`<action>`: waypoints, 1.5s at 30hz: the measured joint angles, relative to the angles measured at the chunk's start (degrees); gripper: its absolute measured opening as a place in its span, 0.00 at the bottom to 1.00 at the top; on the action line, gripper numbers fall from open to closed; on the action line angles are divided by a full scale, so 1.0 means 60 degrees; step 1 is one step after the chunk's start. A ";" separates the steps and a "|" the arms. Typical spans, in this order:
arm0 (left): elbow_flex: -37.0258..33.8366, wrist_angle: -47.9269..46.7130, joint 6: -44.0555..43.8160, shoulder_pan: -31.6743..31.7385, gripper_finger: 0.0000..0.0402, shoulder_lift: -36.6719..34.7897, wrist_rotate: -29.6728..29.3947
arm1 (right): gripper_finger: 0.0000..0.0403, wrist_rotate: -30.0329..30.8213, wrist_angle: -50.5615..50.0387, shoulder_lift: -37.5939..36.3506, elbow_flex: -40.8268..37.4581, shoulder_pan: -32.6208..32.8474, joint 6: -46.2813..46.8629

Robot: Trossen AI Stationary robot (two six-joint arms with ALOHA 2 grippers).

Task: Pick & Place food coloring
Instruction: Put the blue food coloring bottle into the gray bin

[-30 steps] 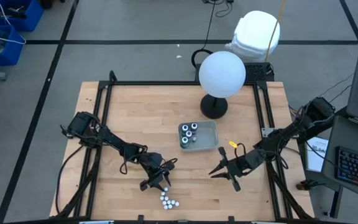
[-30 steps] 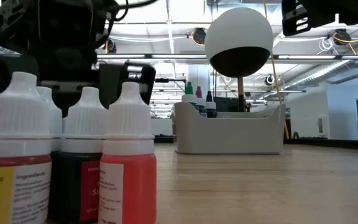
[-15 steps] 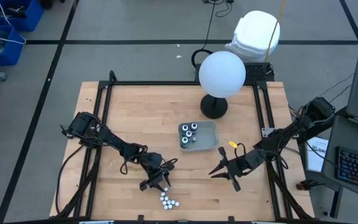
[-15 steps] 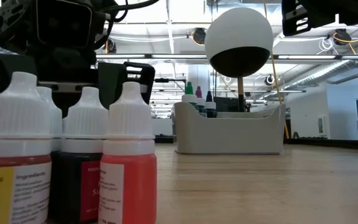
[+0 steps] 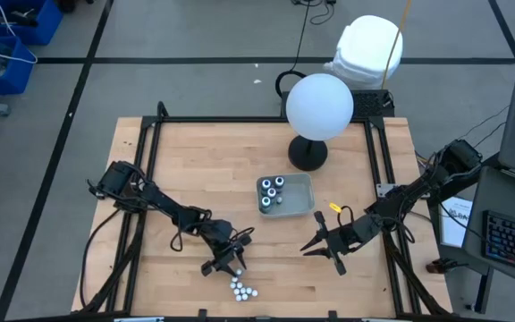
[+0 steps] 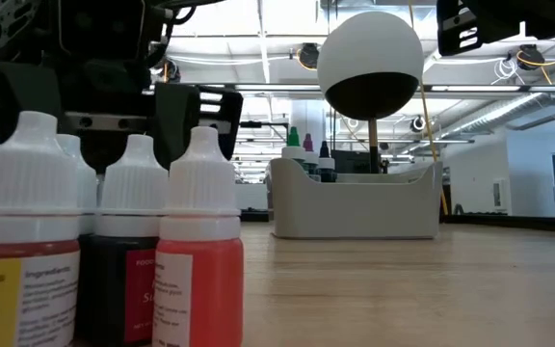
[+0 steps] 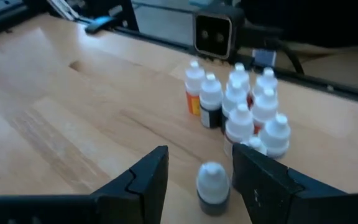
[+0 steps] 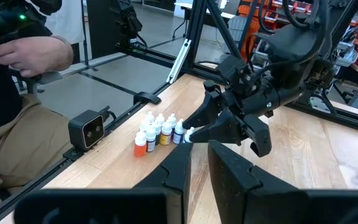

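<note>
High view: left tool (image 5: 230,258) sits just beside the bottle cluster (image 5: 243,289) on the worktop (image 5: 186,170); right tool (image 5: 327,246) waits slightly open, empty.
Left wrist view: open fingers (image 7: 145,177) straddle one bottle (image 7: 212,186), ungripped; closing off-centre could topple it into the cluster.

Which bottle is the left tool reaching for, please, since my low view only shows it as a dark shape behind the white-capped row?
Observer: In the left wrist view, the left tool stands open around a single white-capped food coloring bottle, set apart from the cluster.
Operator: Thank you. How many bottles are in the tray?
Observer: The high view shows four or five dark-topped bottles, bunched at one end of the grey tray.
Operator: And where is the other arm?
Observer: The right tool waits over bare table, to the right of the tray and nearer the front edge.
</note>
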 joint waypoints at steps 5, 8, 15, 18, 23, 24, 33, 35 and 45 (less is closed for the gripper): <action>0.0000 0.0050 -0.0003 0.0004 0.45 0.0000 -0.0004 | 0.12 0.0000 -0.0001 0.0001 0.0000 0.0001 0.0000; 0.0000 -0.0026 -0.0009 0.0004 0.45 0.0000 -0.0004 | 0.12 0.0000 0.0000 0.0000 0.0000 0.0001 0.0000; 0.0000 -0.0048 -0.0053 0.0004 0.45 0.0000 -0.0074 | 0.12 0.0000 -0.0004 0.0000 0.0000 0.0002 0.0000; 0.0000 -0.0077 -0.0053 0.0004 0.45 0.0000 -0.0351 | 0.12 0.0000 -0.0002 0.0000 0.0000 0.0001 0.0000; 0.0000 -0.0096 -0.0176 0.0007 0.45 0.0000 -0.0410 | 0.12 0.0000 -0.0003 0.0000 0.0000 0.0000 0.0000; 0.0000 -0.0093 -0.0225 0.0007 0.45 0.0000 -0.0414 | 0.12 0.0000 -0.0004 0.0000 0.0000 0.0003 0.0000; 0.0002 -0.0041 -0.0583 0.0007 0.45 0.0261 -0.0669 | 0.12 0.0000 0.0000 0.0000 0.0000 0.0003 0.0000; -0.0005 -0.0095 -0.0610 0.0007 0.45 0.0300 -0.0679 | 0.12 0.0000 0.0000 0.0000 0.0000 0.0002 0.0000; -0.0004 0.0043 -0.0803 0.0069 0.45 0.0295 -0.0963 | 0.12 0.0000 0.0000 0.0000 0.0000 0.0000 0.0000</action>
